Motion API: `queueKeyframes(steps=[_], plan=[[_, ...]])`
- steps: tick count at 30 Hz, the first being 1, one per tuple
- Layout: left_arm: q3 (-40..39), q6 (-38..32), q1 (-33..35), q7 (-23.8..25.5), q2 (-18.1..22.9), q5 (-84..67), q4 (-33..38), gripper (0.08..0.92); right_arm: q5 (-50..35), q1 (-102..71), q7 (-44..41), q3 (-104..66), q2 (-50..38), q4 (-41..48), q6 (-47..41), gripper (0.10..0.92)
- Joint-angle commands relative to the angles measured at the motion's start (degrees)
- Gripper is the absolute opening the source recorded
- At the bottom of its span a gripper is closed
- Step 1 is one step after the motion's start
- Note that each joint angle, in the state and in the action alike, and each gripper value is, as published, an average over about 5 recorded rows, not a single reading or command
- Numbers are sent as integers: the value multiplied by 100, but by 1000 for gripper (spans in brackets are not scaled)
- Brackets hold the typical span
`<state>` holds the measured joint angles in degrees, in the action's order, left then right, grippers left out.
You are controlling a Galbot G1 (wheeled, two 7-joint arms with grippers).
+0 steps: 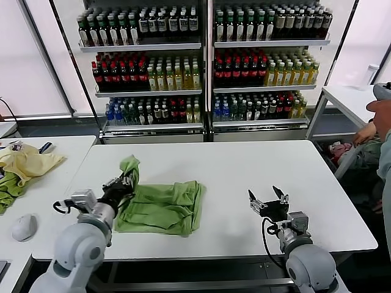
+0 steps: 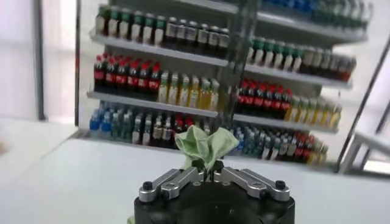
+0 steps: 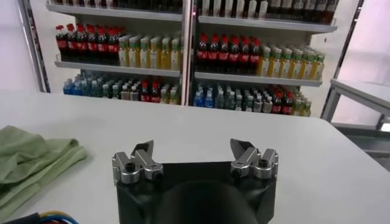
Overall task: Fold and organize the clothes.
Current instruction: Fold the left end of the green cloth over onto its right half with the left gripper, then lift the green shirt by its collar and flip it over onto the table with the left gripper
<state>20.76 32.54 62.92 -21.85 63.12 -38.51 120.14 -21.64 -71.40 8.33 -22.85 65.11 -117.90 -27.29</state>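
1. One T-shirt (image 1: 162, 207), light green, lying partly folded on the white table (image 1: 244, 165), left of centre and near the front edge; one corner lifted off the surface.
2. Left gripper (image 1: 126, 180) at the shirt's left edge, clamped shut on the raised corner; a tuft of fabric poking up between the jaws in the left wrist view (image 2: 204, 146).
3. Right gripper (image 1: 267, 200) above bare table, well apart from the shirt, jaws spread wide, nothing held.
4. Risk, as a judgement: only a small pinch of cloth held, so likely to slip out if pulled fast or far.
5. Risk: with one corner held and the rest loose, dragging could bunch the layers already folded or pull the stack toward the front edge.
6. Risk: fold likely to land crooked without the right gripper pinning the far side.
7. Nearby: pale yellow garment (image 1: 27, 162) and darker green cloth (image 1: 9, 186) on the side table to the left, well apart from the shirt.
8. Behind: shelves of bottles (image 1: 201, 61), out of reach. Nothing on the table between shirt and right gripper.
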Motion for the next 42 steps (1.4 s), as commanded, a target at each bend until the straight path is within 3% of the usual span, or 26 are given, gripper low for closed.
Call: queueKeyframes(steps=[1, 9, 15, 21, 30, 37, 42], plan=[[-1623, 83, -592, -178, 171, 1744, -764, 119, 29, -7, -7, 9, 15, 10, 11, 823], [-2113, 72, -742, -74, 476, 1737, -911, 119, 34, -38, -11, -14, 5, -7, 26, 823], [-2176, -63, -574, 186, 429, 1431, -601, 147, 23, -23, -16, -18, -8, -1, 35, 823], [-1993, -253, -477, 318, 313, 1127, -610, 304, 26, 19, -22, 18, 13, 36, 53, 823], [-969, -557, 121, 508, -20, 169, -6, 564, 28, 53, -36, 17, 41, 70, 81, 823], [-65, -632, 246, 318, -280, 258, -680, 765, 43, 80, -37, 35, 103, 103, 97, 823], [8, -656, 147, 255, -301, 244, -1180, 819, 78, 78, -37, 46, 132, 122, 109, 823]])
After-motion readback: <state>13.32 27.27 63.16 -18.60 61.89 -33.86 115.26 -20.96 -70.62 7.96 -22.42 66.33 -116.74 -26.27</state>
